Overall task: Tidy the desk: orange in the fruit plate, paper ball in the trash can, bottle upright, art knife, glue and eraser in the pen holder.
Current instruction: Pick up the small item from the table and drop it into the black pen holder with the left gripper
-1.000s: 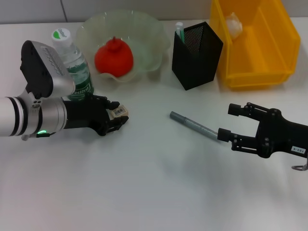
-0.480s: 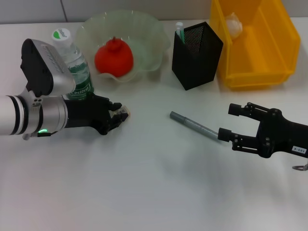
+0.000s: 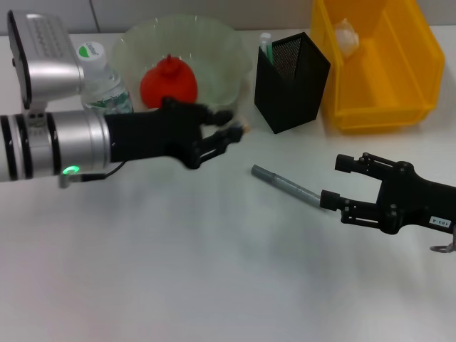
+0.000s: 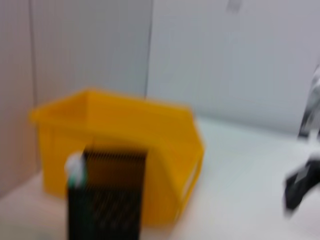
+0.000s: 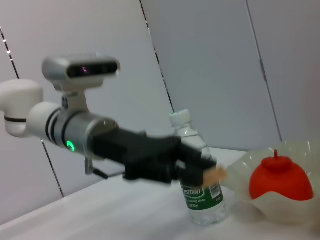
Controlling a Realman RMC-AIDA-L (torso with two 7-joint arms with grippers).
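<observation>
My left gripper (image 3: 234,132) hangs above the table in front of the fruit plate (image 3: 217,44), shut on the small tan eraser (image 3: 243,130), just left of the black mesh pen holder (image 3: 293,71). A white-and-green glue stick (image 3: 265,43) stands in the holder. The orange (image 3: 169,83) lies in the plate. The bottle (image 3: 101,82) stands upright behind my left arm. The grey art knife (image 3: 285,185) lies on the table, its end close to my open right gripper (image 3: 336,181). The paper ball (image 3: 346,35) sits in the yellow trash can (image 3: 377,100).
The left wrist view shows the pen holder (image 4: 107,195) in front of the trash can (image 4: 125,135). In the right wrist view, the bottle (image 5: 197,175), the orange (image 5: 280,181) and the eraser (image 5: 216,174) at my left arm's tip appear.
My left gripper has lifted the eraser off the table and carried it right, from beside the bottle to just left of the pen holder. The right arm has stayed put.
</observation>
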